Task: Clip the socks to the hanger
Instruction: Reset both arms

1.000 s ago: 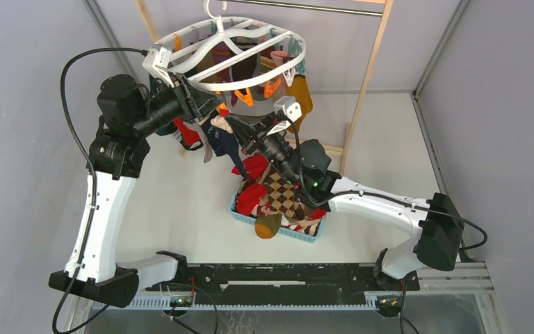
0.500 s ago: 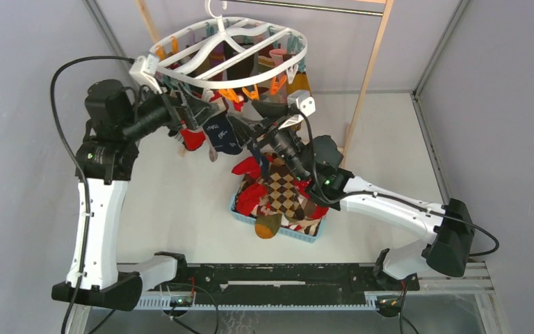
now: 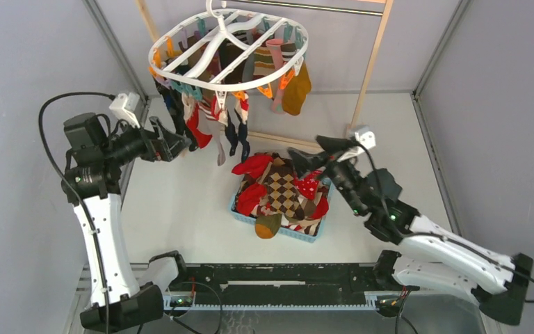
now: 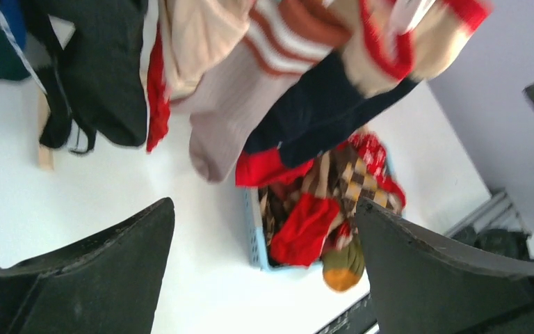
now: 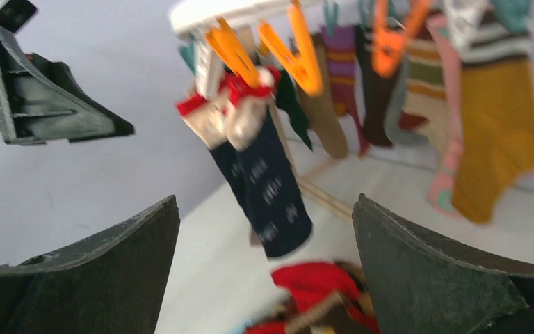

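Two claws, both spread wide, nothing between fingers. Left claw (image 3: 175,142) at left of top view, just beside red sock (image 3: 198,132); contact unclear. Hanger (image 3: 212,49) upper centre, wooden frame (image 3: 370,73) behind; socks (image 3: 240,136) dangle from teal and orange clips, mustard sock (image 3: 297,90) at right rim. Below centre, blue basket (image 3: 288,235) on white worktop (image 3: 181,202), heaped with more, argyle sock (image 3: 283,189) on top. Right claw (image 3: 306,148) over basket's upper right corner, pointing left.
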